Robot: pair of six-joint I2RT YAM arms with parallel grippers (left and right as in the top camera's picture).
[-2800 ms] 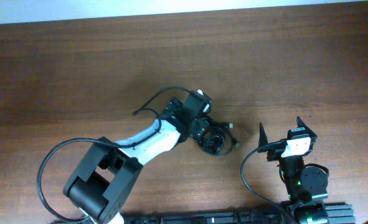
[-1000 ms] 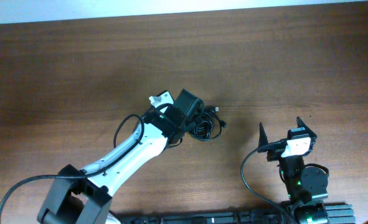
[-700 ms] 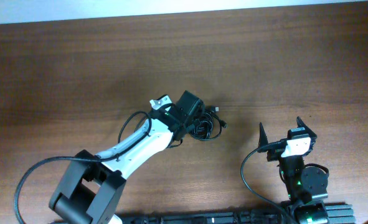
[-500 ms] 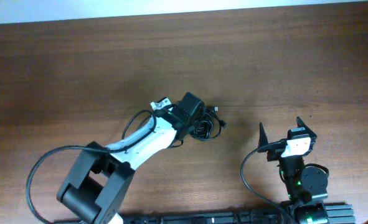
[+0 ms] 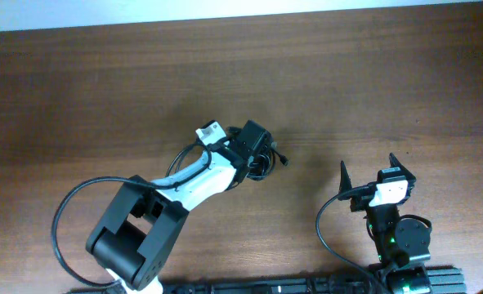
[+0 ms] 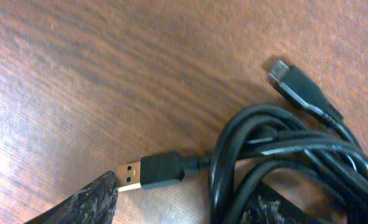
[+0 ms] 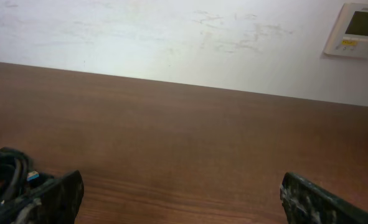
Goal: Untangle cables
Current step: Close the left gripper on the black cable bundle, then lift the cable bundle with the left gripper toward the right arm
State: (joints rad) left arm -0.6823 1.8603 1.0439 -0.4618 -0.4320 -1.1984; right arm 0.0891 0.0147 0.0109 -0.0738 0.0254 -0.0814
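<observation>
Two arms; our left arm (image 5: 200, 175) is nearer, cables (image 6: 296, 149) on the counter (image 5: 102, 82) between its jaws, whether gripped we cannot tell; right jaws gape, well away

Noting brown wood-grain table (image 5: 102, 73) filling the overhead view. Noting scuffed white wall (image 7: 171, 37) rising behind its far edge. Noting pale wall panel (image 7: 360, 28) with small screen, upper right.
</observation>
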